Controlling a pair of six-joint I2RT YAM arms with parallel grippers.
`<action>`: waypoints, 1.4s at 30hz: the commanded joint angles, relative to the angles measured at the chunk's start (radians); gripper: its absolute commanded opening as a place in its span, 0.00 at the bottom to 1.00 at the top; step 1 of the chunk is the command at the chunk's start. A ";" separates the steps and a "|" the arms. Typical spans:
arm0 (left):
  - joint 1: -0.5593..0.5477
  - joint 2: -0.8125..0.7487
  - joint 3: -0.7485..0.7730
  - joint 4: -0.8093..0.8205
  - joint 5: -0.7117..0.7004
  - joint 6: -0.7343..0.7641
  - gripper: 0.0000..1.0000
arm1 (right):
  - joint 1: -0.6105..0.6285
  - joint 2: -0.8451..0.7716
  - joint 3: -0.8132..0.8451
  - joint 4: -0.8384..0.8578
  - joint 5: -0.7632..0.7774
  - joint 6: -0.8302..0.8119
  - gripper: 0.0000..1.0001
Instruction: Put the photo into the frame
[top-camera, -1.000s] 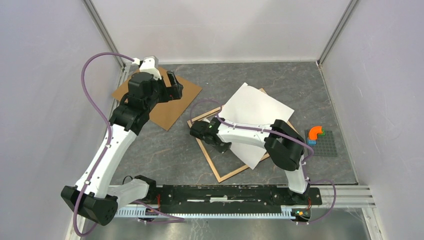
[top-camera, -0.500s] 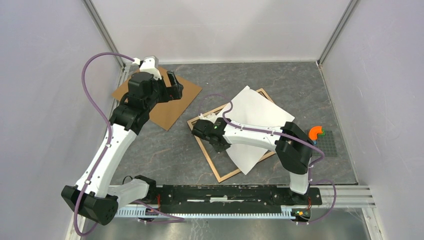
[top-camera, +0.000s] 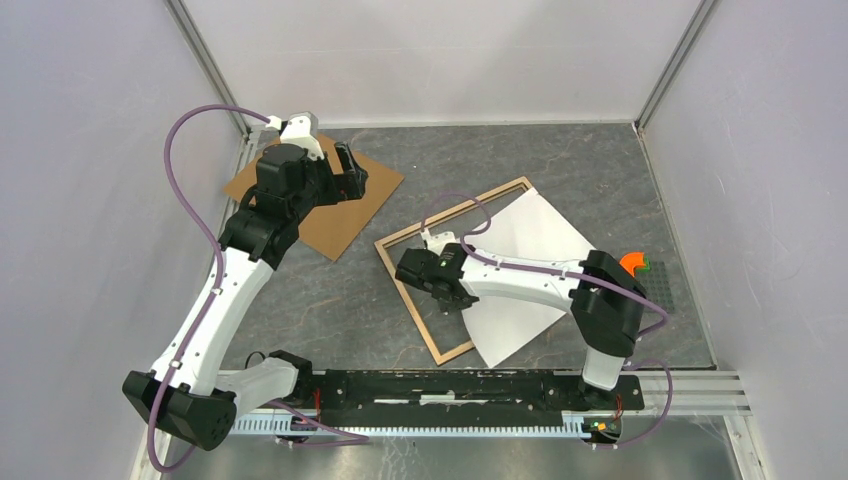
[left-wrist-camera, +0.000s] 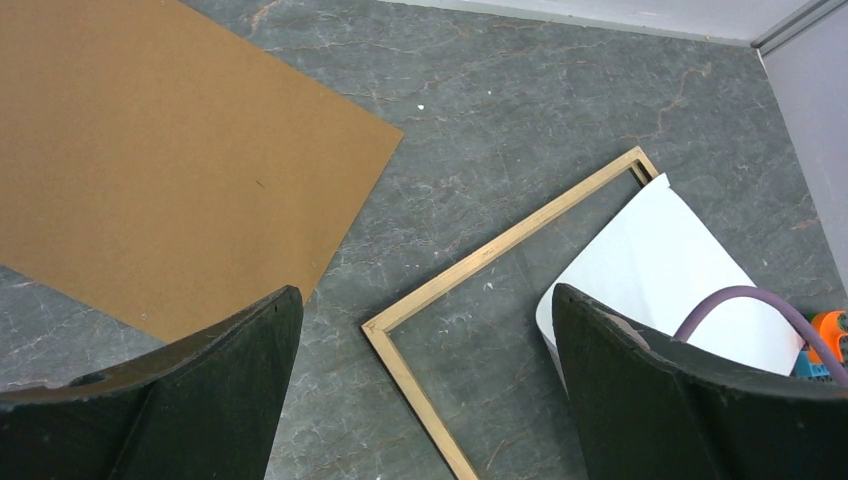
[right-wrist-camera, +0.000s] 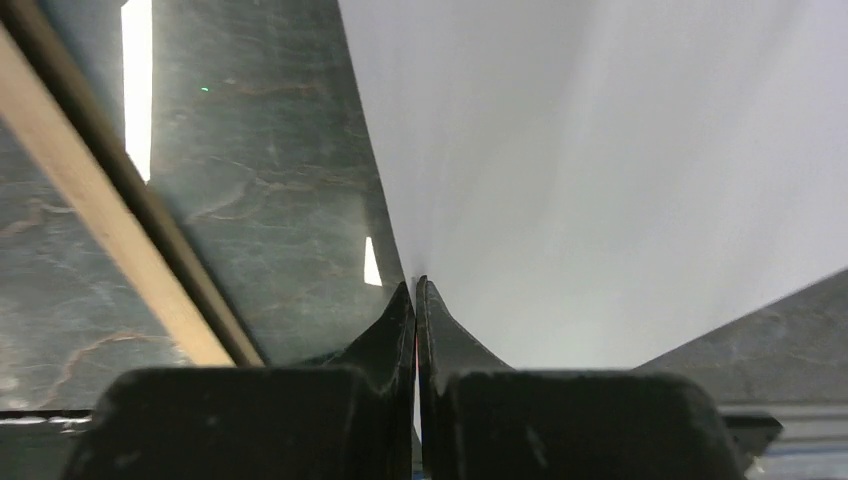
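Note:
The photo (top-camera: 525, 250) shows its plain white back and lies tilted over the right part of the frame (top-camera: 405, 290), its lower corner past the frame's near rail. The light wood frame lies flat on the grey table. My right gripper (top-camera: 452, 297) is shut on the photo's left edge, as the right wrist view shows (right-wrist-camera: 415, 290), with the photo (right-wrist-camera: 620, 170) spreading right and the frame rail (right-wrist-camera: 110, 250) to the left. My left gripper (top-camera: 345, 175) is open and empty over the brown backing board (top-camera: 330, 215); its view shows the frame (left-wrist-camera: 480, 260) and photo (left-wrist-camera: 660, 260).
A grey baseplate (top-camera: 655, 290) with an orange and blue brick piece (top-camera: 632, 264) sits at the right. White walls close in the table at the back and both sides. The arm rail runs along the near edge.
My right gripper has dragged the photo down and to the right, turning it. More of the frame's far rail now shows. The left arm has not moved.

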 joint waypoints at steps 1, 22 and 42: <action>0.006 -0.009 0.025 0.023 0.012 -0.003 1.00 | 0.009 -0.010 0.024 0.150 -0.036 -0.042 0.00; 0.006 -0.011 0.024 0.022 0.011 0.000 1.00 | -0.088 0.164 0.171 0.153 0.012 0.061 0.00; 0.007 -0.018 0.024 0.022 0.010 0.000 1.00 | -0.095 0.143 0.166 0.305 -0.111 -0.066 0.60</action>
